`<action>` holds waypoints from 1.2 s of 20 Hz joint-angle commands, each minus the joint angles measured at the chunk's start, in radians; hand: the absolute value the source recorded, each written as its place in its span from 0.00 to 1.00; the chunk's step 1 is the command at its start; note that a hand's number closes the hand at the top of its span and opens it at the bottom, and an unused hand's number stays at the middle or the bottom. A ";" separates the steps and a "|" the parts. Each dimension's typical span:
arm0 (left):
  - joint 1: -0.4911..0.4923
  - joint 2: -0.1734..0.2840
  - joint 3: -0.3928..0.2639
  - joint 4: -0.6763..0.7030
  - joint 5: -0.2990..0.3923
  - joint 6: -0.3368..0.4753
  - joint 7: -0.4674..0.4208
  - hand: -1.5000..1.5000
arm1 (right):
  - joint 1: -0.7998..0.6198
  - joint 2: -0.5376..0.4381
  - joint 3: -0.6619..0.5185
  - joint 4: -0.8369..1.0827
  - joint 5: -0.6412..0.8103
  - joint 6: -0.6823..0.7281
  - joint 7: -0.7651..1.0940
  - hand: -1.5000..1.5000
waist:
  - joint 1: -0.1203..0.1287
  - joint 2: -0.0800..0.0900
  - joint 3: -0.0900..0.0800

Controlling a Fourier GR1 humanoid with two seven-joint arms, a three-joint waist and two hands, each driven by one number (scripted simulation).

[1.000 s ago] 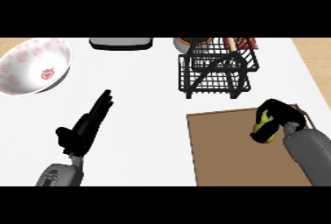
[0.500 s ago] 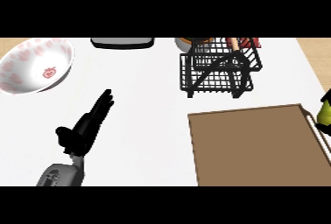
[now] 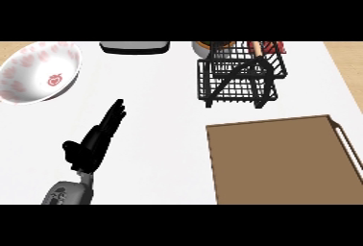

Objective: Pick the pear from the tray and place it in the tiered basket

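1. Pear is out of view; the tray [image 3: 280,161] below the basket [image 3: 241,74] holds nothing.
2. Left hand [image 3: 96,141], left of the basket, rests with straight fingers; right hand is unseen.
3. Likely mid-carry; next, lower the pear into the basket.

Even, bright, diffuse lighting is observed; no cast shadows or glare are seen on the counter [image 3: 163,96].

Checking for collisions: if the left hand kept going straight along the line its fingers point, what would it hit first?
Probably nothing close: the left hand points up and slightly right across bare counter, toward the dark grey object at the far edge. Height above the counter is unclear.
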State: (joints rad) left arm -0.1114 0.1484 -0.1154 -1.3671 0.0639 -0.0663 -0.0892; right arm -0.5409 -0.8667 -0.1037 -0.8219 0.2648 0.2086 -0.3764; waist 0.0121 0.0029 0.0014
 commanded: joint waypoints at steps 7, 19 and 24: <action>0.025 -0.010 -0.005 -0.019 -0.017 -0.005 0.010 0.50 | -0.323 0.062 -0.026 -0.085 -0.069 0.133 0.300 1.00 | 0.010 -0.004 -0.003; -0.021 -0.018 0.022 0.011 -0.028 -0.009 0.011 0.50 | -0.659 0.268 0.048 0.059 0.021 0.106 0.560 1.00 | 0.013 0.001 -0.002; -0.009 -0.023 0.008 0.017 -0.040 -0.023 -0.013 0.50 | -0.729 0.376 0.089 0.198 0.086 0.053 0.521 1.00 | 0.024 0.007 -0.002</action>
State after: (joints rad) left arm -0.1264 0.1211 -0.1076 -1.3559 0.0300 -0.0783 -0.0851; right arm -1.1942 -0.5474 -0.0302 -0.7292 0.3109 0.2882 0.1617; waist 0.0284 0.0058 -0.0008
